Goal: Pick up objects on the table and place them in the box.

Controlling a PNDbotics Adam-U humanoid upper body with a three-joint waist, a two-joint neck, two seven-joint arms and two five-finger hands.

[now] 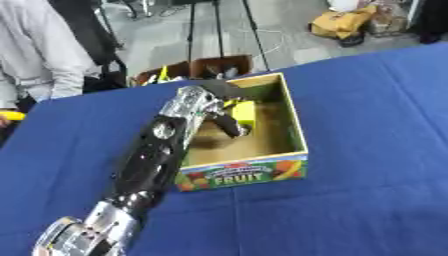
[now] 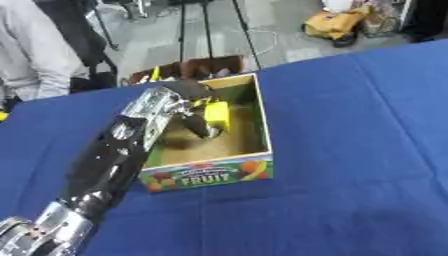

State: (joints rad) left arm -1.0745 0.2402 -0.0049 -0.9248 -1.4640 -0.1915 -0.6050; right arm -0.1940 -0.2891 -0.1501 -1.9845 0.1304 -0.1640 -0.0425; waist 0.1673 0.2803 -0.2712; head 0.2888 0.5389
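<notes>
An open cardboard box point(image 1: 298, 131) with a "FRUIT" label on its front stands on the blue table point(image 1: 367, 120). My left arm comes in from the lower left, and its hand point(image 1: 225, 120) is inside the box over the left wall. The fingers are open beside a yellow block-like object point(image 1: 244, 113), which sits on the box's brown floor near the far side. What lies under the hand is hidden. My right hand shows in neither view.
Blue cloth covers the table to the right of the box and in front of it. A small yellow thing point(image 1: 9, 116) shows beyond the table's far left edge. Beyond the far edge a brown crate point(image 1: 197, 67) stands on the floor.
</notes>
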